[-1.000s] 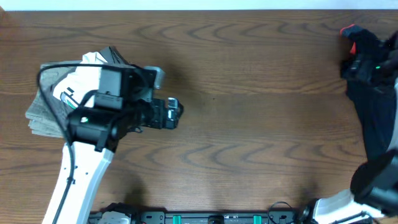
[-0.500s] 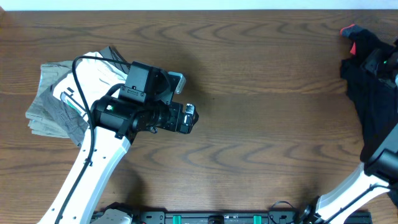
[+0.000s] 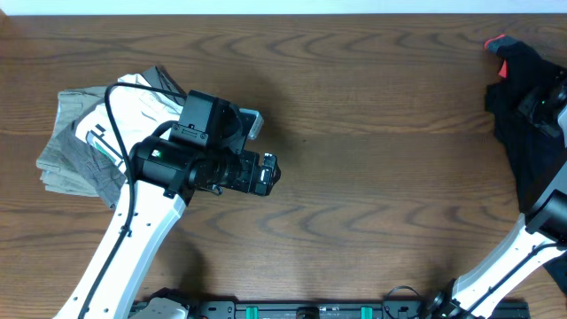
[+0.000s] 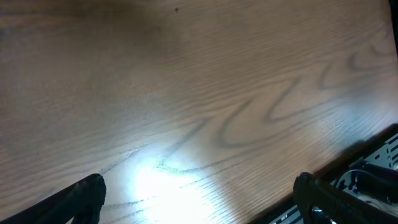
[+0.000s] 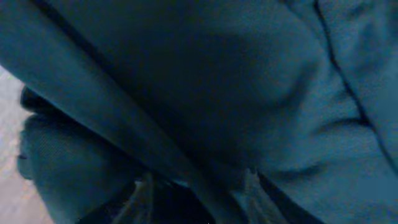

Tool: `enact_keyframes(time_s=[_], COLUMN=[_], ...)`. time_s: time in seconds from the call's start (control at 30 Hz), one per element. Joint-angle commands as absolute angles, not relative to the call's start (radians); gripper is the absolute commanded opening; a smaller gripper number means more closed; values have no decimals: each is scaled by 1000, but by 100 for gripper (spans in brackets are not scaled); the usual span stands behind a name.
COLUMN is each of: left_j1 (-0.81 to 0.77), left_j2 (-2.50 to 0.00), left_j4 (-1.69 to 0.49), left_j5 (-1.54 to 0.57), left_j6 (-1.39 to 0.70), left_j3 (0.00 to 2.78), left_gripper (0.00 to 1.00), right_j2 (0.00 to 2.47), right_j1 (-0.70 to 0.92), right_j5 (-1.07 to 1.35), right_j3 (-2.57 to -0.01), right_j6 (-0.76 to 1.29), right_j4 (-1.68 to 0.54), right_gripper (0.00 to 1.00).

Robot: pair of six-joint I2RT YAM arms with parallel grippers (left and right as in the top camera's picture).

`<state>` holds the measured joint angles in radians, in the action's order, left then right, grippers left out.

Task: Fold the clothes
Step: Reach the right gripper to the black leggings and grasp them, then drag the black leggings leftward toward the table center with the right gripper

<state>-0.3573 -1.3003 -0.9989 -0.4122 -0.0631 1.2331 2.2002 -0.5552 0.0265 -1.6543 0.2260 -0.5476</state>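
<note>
Right claw deep in black trousers
Left claw wide apart over the table; right claw partly open; whether it is moving I cannot tell.

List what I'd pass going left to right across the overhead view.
Pile of grey and white folded clothes → left end effector, open over bare wood → open stretch of table → black trousers at the right edge. The right end effector overlaps the trousers, so it is left out of the order.
</note>
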Motion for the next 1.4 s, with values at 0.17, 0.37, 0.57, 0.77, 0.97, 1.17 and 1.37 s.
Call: enact_keyframes(time_s=[0.17,0.37,0.57,0.77,0.97,1.17,1.37], left_j1=[-360,-360,-360,-358,-358,-358,-358], left_j2=[-1296,-1296,-1296,-1294,-1263,-1237,-1232], left_j4=[-1001,-1002,-997,-986,-1000,-1060,-1076], left_j5=[-400,-400,-400,-389,-304,-150,-60], left_j6=[-64,-64,-63,-64,-64,-60,-60], left_j3=[1253,1253,1253,1262,1333,1444,1466], left_gripper=[98,98,98,98,98,98,98], right_j2=[2196,2113,1956,1834,1751,1747,1747], right_j1=[-560,-557,-528,-414,-216,35,310], right_j5=[33,213,434,554,554,558,558], right_j3=[-1672,-1672,-1672,-1672,-1672,-1672,-1672], right_j6=[228,177,148,148,141,118,-17], right_j4=[-590,-611,-629,-676,-755,-901,-943], right_gripper=[1,1,1,1,1,1,1])
